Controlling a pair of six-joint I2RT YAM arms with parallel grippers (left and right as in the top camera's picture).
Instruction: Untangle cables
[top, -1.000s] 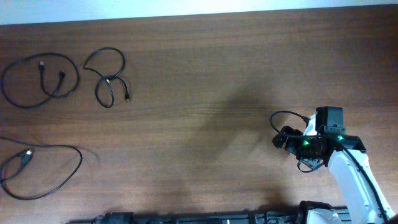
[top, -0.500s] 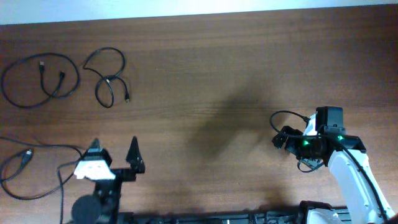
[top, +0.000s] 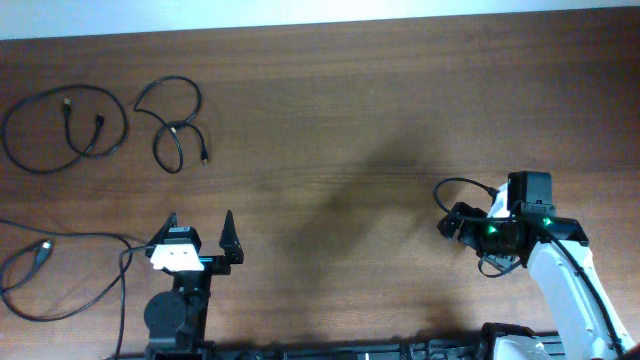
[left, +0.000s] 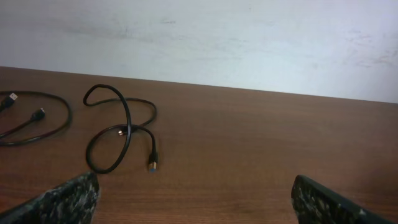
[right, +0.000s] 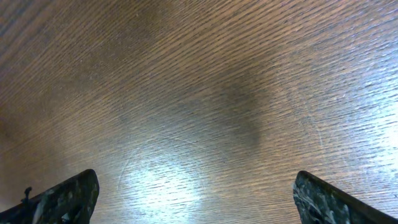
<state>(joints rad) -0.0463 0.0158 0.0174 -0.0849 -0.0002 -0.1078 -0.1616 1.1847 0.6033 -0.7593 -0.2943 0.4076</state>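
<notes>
Our left gripper (top: 200, 222) has jaws wide apart, empty; the right gripper (right: 194, 193) too, over bare tabletop (top: 330, 120). Out left, apart from each other, we see the round cable (top: 100, 122), twisted cable (left: 124, 129) (it crosses itself) and near cable (top: 45, 247). Nearly done, we judge.

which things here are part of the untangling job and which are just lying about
Job: round cable loop, figure-eight cable, near-left cable.
Not the job: table, wall, right arm's own wire.
</notes>
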